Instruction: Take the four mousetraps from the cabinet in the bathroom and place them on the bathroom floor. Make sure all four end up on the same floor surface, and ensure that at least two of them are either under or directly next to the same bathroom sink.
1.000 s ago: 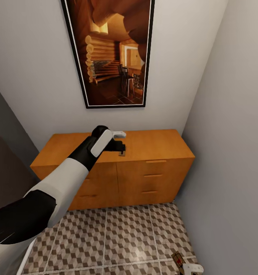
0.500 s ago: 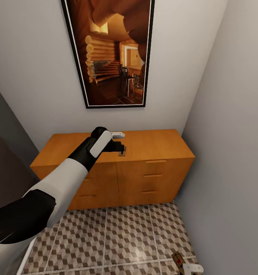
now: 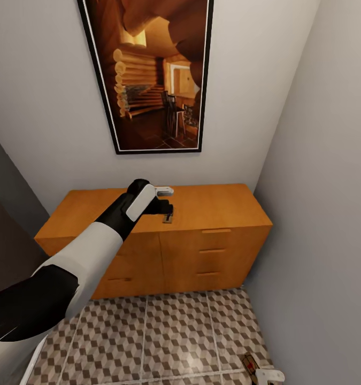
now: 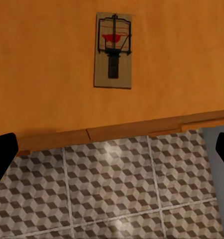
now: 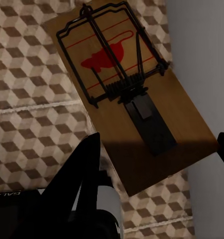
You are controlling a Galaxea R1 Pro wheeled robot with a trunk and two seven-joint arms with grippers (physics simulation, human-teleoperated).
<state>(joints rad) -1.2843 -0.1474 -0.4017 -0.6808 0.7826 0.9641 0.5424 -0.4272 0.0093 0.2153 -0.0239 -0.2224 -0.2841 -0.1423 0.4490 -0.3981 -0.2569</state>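
One mousetrap (image 3: 168, 218) lies flat on top of the orange-brown cabinet (image 3: 217, 206), near its front edge. My left gripper (image 3: 166, 207) hovers just above it. The left wrist view looks straight down on that mousetrap (image 4: 113, 50), which has a red bait mark and dark wire, with the left gripper (image 4: 112, 149) open and both dark fingertips (image 4: 2, 155) wide apart. My right gripper (image 5: 157, 159) is shut on a second mousetrap (image 5: 127, 94) over the cube-patterned bathroom floor (image 5: 27, 89). This second mousetrap (image 3: 249, 362) sits low at the right beside the right gripper (image 3: 267, 375).
A large framed picture (image 3: 153, 75) hangs on the wall above the cabinet. A grey wall (image 3: 324, 214) closes the right side, close to the cabinet's end. A dark surface (image 3: 4, 251) borders the left. Patterned floor tiles (image 3: 159, 337) spread in front of the drawers.
The head view has shifted slightly, so the picture and cabinet sit a little differently in frame. My left gripper stays over the mousetrap on the cabinet; the right one keeps its trap.
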